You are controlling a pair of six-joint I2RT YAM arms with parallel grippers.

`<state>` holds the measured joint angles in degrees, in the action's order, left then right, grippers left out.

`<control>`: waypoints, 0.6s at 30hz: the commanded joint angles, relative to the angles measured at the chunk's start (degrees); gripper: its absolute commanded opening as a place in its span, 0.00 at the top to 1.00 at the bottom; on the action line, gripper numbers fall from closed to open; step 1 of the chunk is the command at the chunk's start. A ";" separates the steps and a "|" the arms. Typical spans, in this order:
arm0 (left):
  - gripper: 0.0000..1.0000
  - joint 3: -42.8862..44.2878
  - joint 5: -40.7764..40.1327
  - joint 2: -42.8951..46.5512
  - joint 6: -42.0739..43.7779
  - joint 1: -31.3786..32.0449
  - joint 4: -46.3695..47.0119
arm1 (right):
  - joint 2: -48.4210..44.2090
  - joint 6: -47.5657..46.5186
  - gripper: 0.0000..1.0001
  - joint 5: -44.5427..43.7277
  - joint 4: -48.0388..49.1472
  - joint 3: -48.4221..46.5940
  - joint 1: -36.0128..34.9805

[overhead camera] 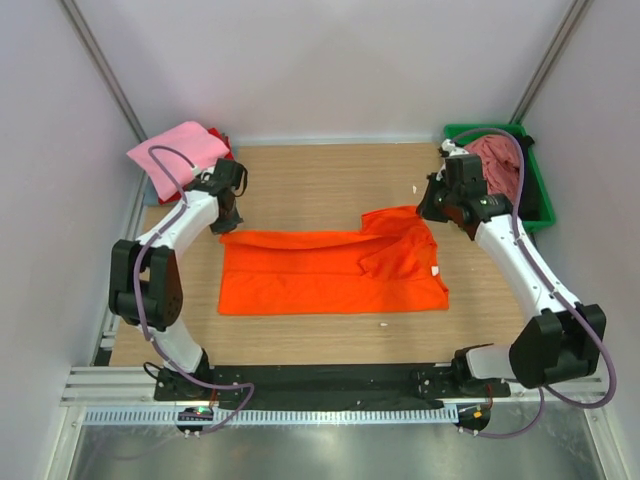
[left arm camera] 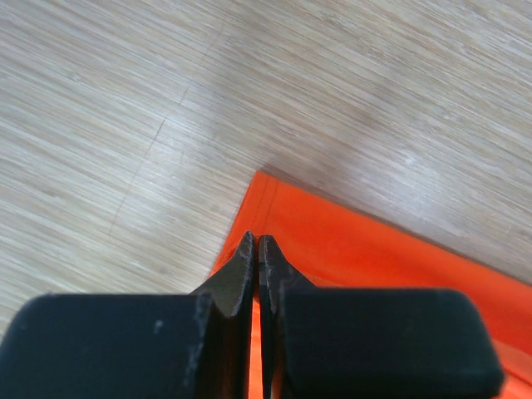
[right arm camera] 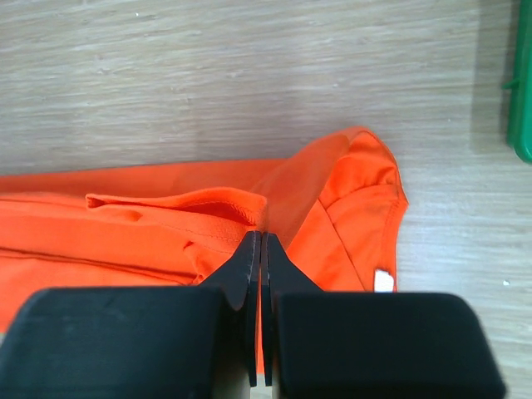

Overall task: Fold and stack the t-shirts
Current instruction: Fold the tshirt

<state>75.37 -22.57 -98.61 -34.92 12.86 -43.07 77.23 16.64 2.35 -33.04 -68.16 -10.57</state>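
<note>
The bright orange t-shirt [overhead camera: 330,275] lies spread across the middle of the table, folded lengthwise, with its right end rumpled. My left gripper [overhead camera: 229,218] is shut just over the shirt's far left corner [left arm camera: 349,241]; its jaws [left arm camera: 256,241] are closed on the cloth. My right gripper [overhead camera: 430,208] is shut over the shirt's far right end, its tips [right arm camera: 260,237] at the folded collar edge [right arm camera: 166,224]; the cloth is pinched and held up. A light pink t-shirt [overhead camera: 180,148] lies folded at the back left on a red one [overhead camera: 220,135].
A green plastic tray [overhead camera: 535,190] stands at the back right and holds a dusty rose shirt [overhead camera: 497,160]; its corner shows in the right wrist view [right arm camera: 522,100]. White walls enclose the table on three sides. A small white tag [right arm camera: 382,281] shows on the orange shirt.
</note>
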 commanded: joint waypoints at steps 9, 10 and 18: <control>1.00 -2.07 -2.22 3.77 1.34 1.29 2.38 | -7.62 0.58 0.99 -2.00 -0.98 6.80 -0.24; 1.00 -2.42 -2.39 3.77 1.34 1.55 2.38 | -7.97 0.93 0.98 -2.09 -0.98 7.25 -0.24; 0.99 -4.01 -5.03 4.91 0.99 1.99 0.80 | -12.71 7.25 0.99 -6.92 -1.33 14.18 -0.24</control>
<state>71.70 -24.38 -96.99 -34.02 14.72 -42.26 68.36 20.25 -1.10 -34.81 -56.31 -10.57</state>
